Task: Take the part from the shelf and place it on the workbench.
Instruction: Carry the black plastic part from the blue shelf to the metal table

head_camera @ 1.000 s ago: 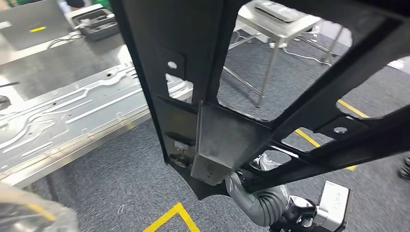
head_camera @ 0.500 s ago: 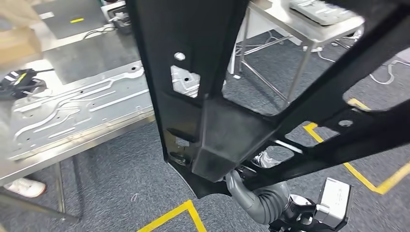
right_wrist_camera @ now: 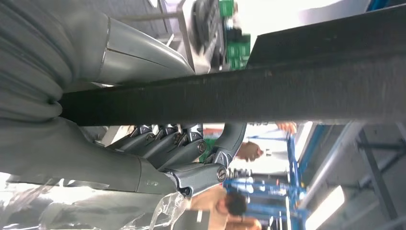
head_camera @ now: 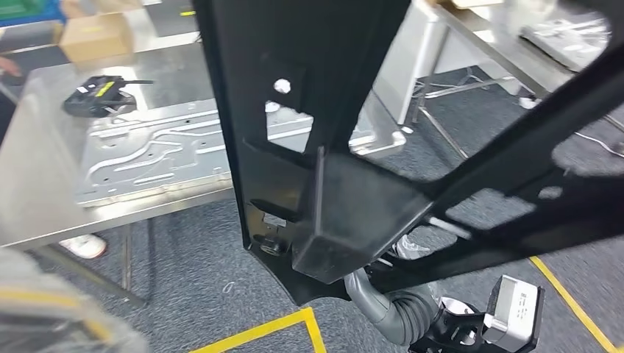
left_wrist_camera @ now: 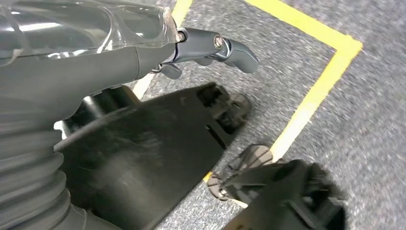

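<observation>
grey carpet, steel workbench (head_camera: 44, 220) ahead-left. right hand (right_wrist_camera: 158, 143) clamps the black part (head_camera: 324, 147), held upright before the robot; left hand (left_wrist_camera: 210, 48) grip cannot be determined. approach squarely, keeping the part clear of the bench edge.

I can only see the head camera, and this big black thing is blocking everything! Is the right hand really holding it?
Observer: Yes. The right wrist view shows the right hand with its fingers curled around a bar of the black part, and the thumb on the opposite side.
Operator: And the left hand?
Observer: In the left wrist view, a finger of the left hand sticks out beside the part's edge. I cannot tell if it grips.
Operator: What's past that finger?
Observer: A yellow tape corner on the grey carpet.
</observation>
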You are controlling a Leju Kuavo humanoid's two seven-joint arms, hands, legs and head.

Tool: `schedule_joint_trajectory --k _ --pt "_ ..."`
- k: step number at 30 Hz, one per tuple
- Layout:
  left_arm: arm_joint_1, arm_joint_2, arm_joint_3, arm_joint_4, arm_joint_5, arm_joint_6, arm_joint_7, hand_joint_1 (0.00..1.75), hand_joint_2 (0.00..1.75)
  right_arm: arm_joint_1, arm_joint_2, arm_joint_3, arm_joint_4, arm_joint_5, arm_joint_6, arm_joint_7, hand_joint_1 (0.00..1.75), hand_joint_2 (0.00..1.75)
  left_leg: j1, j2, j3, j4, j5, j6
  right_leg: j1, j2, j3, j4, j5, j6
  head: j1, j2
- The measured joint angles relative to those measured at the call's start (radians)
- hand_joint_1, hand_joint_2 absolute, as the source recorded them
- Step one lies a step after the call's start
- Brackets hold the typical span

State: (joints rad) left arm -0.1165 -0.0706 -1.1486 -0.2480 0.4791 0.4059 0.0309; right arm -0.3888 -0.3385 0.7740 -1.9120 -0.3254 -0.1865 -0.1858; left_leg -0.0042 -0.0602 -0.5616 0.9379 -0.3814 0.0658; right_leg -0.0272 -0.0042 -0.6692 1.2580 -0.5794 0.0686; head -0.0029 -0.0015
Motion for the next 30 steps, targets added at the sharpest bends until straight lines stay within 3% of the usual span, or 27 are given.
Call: schedule_joint_trajectory --k 1,3,5,7,8,10,12,14,15,16,19,20,24,26,28,29,30 --pt "0.001 0.000 0.000 0.000 0.000 0.000 0.000 0.00 1.75 0.000 0.000 0.000 0.001 0.000 0.000 0.000 1.75 1.75 0.001 -0.016 0.004 0.001 -0.002 -0.002 -0.001 0.004 0.014 -0.049 0.041 0.001 0.000 0.000" --pt "0.000 0.001 0.000 0.000 0.001 0.000 0.000 0.00 1.75 -0.001 0.000 0.000 0.002 0.000 0.001 0.000 1.75 1.75 0.003 -0.045 0.006 0.010 -0.011 -0.012 -0.007 0.044 0.068 -0.194 0.121 0.002 0.001 0.000" --pt "-0.002 0.001 0.000 0.000 0.002 0.000 0.000 0.00 1.75 -0.002 -0.001 0.001 0.002 0.000 0.002 0.000 1.75 1.75 0.004 -0.067 0.000 0.019 -0.018 -0.025 -0.010 0.078 0.096 -0.272 0.149 -0.005 0.000 0.000" --pt "0.000 0.002 0.000 0.000 0.003 0.000 0.002 0.00 1.75 -0.007 0.000 0.001 0.003 0.000 0.003 0.000 1.75 1.75 0.008 -0.089 -0.008 0.019 -0.018 -0.037 -0.007 0.065 0.097 -0.278 0.148 -0.020 0.000 0.000" --pt "0.001 0.003 0.000 0.000 0.003 0.000 0.002 0.00 1.75 -0.010 0.001 0.002 0.003 0.000 0.004 0.000 1.75 1.75 0.009 -0.085 -0.010 0.023 -0.021 -0.042 -0.006 0.052 0.099 -0.279 0.148 -0.027 -0.001 0.000" --pt "0.001 0.004 -0.001 0.000 0.003 0.000 0.001 0.00 1.75 -0.011 0.004 0.002 0.004 -0.001 0.004 0.000 1.75 1.75 0.008 -0.036 -0.039 0.082 -0.052 -0.053 -0.008 0.025 0.104 -0.283 0.147 -0.040 -0.004 0.000" --pt "-0.002 0.005 -0.001 0.000 0.003 0.000 -0.003 0.00 1.75 -0.010 0.004 0.003 0.006 -0.002 0.004 0.003 1.75 1.75 0.008 0.024 -0.107 0.217 -0.112 -0.063 -0.005 0.004 0.107 -0.283 0.144 -0.048 -0.007 0.000" --pt "-0.004 0.005 -0.001 0.000 0.005 0.001 -0.004 0.00 1.75 -0.011 0.006 0.003 0.010 -0.002 0.002 0.009 1.75 1.75 0.011 0.041 -0.165 0.321 -0.142 -0.068 -0.003 -0.012 0.108 -0.283 0.141 -0.050 -0.007 0.000" --pt "-0.004 0.005 -0.001 0.000 0.007 0.002 -0.004 0.00 1.75 -0.012 0.007 0.004 0.013 -0.001 0.001 0.013 1.75 1.75 0.012 0.043 -0.166 0.319 -0.130 -0.067 -0.003 -0.019 0.109 -0.283 0.139 -0.049 -0.007 0.000" --pt "-0.004 0.005 -0.001 0.000 0.009 0.004 -0.004 0.00 1.75 -0.015 0.009 0.006 0.015 -0.001 0.001 0.015 1.75 1.75 0.012 0.044 -0.146 0.275 -0.103 -0.064 -0.002 -0.024 0.111 -0.283 0.138 -0.048 -0.007 0.000" --pt "-0.007 0.006 -0.001 0.000 0.017 0.010 -0.004 0.00 1.75 -0.024 0.012 0.009 0.019 0.001 0.000 0.018 1.75 1.75 0.002 0.057 -0.042 0.065 -0.018 -0.044 0.002 -0.034 0.119 -0.283 0.131 -0.040 -0.007 0.000" --pt "-0.008 0.006 -0.001 0.000 0.021 0.013 -0.006 0.00 1.75 -0.026 0.014 0.011 0.021 0.000 0.000 0.020 1.75 1.75 -0.002 0.062 -0.026 0.032 -0.010 -0.037 0.004 -0.035 0.121 -0.283 0.129 -0.036 -0.007 0.000" --pt "-0.009 0.006 0.001 0.000 0.035 0.030 -0.019 0.00 1.75 -0.040 0.017 0.018 0.029 -0.002 0.000 0.027 1.75 1.75 -0.002 0.059 -0.008 0.007 -0.012 -0.016 0.002 -0.032 0.127 -0.276 0.113 -0.014 -0.006 0.000" --pt "-0.010 0.005 0.002 0.000 0.040 0.034 -0.022 0.00 1.75 -0.045 0.018 0.020 0.031 -0.003 0.000 0.028 1.75 1.75 0.003 0.056 0.010 -0.005 -0.009 -0.006 0.001 -0.014 0.093 -0.193 0.071 -0.009 -0.003 0.000" --pt "-0.013 0.004 0.002 0.000 0.044 0.035 -0.023 0.00 1.75 -0.047 0.018 0.024 0.035 -0.005 0.000 0.028 1.75 1.75 0.003 0.052 0.017 -0.006 -0.014 0.001 0.002 -0.003 0.016 -0.051 0.014 -0.005 -0.002 0.000" --pt "-0.014 0.004 0.002 0.000 0.045 0.035 -0.023 0.00 1.75 -0.047 0.018 0.027 0.037 -0.005 0.000 0.028 1.75 1.75 0.003 0.049 0.020 -0.006 -0.017 0.003 0.001 -0.002 -0.017 -0.001 0.004 -0.003 -0.002 0.000" --pt "-0.013 0.004 0.002 0.000 0.046 0.036 -0.023 0.00 1.75 -0.047 0.018 0.029 0.040 -0.006 0.000 0.028 1.75 1.75 0.004 0.044 0.024 -0.005 -0.021 0.002 0.001 -0.002 -0.033 0.012 0.015 -0.001 -0.001 0.000"
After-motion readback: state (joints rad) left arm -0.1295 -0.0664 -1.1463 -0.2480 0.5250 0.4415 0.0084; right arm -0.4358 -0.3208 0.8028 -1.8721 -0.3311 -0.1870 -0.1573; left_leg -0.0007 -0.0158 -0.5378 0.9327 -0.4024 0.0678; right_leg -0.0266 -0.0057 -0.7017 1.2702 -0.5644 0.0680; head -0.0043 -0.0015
